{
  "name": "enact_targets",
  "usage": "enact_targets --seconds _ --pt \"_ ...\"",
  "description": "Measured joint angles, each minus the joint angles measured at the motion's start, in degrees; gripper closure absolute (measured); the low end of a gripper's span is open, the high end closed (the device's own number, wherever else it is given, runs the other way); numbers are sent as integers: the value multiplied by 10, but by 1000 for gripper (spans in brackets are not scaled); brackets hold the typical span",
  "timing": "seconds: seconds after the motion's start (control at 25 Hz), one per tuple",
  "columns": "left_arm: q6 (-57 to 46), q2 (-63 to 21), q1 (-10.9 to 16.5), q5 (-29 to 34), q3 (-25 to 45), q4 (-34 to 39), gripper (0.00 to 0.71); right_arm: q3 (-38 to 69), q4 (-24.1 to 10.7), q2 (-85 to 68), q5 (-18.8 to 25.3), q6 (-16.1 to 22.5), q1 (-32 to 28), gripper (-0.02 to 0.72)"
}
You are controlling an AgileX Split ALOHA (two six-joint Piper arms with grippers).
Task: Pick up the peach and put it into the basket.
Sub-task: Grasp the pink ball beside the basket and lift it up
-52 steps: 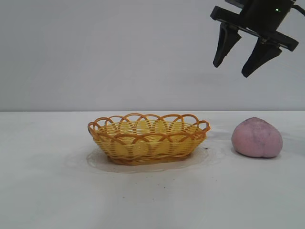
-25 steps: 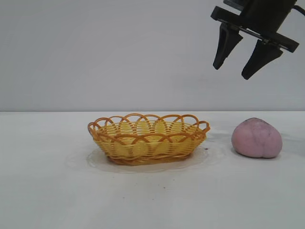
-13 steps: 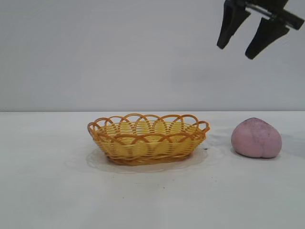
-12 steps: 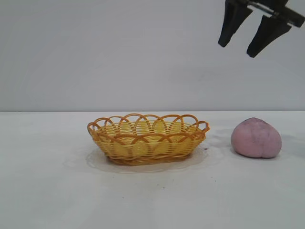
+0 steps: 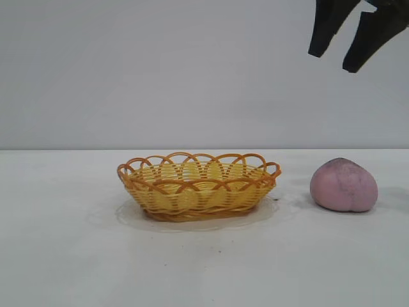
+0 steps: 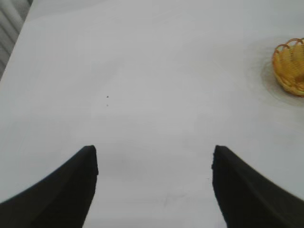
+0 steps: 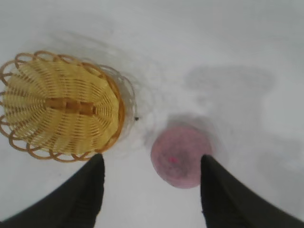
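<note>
The dull pink peach [image 5: 344, 185] rests on the white table at the right, apart from the basket. The yellow-orange wicker basket [image 5: 199, 185] stands in the middle and is empty. My right gripper [image 5: 333, 62] is open and empty, high above the peach at the top right of the exterior view. In the right wrist view the peach [image 7: 180, 156] lies far below between the open fingers [image 7: 85, 192], beside the basket [image 7: 61, 105]. My left gripper [image 6: 154, 154] is open and empty over bare table, off to the side, with the basket's edge [image 6: 289, 66] far off.
The white table [image 5: 77, 256] stretches to the left and front of the basket. A faint round stain [image 5: 128, 214] rings the basket's foot. A plain grey wall stands behind.
My right gripper has risen and shifted to the right, staying open. The peach and the basket have not moved.
</note>
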Motion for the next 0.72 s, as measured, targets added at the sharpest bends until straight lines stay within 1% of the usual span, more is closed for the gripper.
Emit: enact_targets --seconds 0.04,0.2,0.28,0.4,0.6,0.72 --pt "0 0 0 0 0 0 257 0 -4 0 0 8 0 390" --pt "0 0 0 0 0 0 257 0 -28 1 7 52 0 384" --pt "0 0 0 0 0 0 257 0 -39 10 13 68 5 384" --pt "0 0 0 0 0 0 257 0 -61 31 15 84 33 384" --pt "0 0 0 0 0 0 257 0 -125 75 12 138 88 384" --pt "0 0 0 0 0 0 257 -1 -129 104 1 147 92 384"
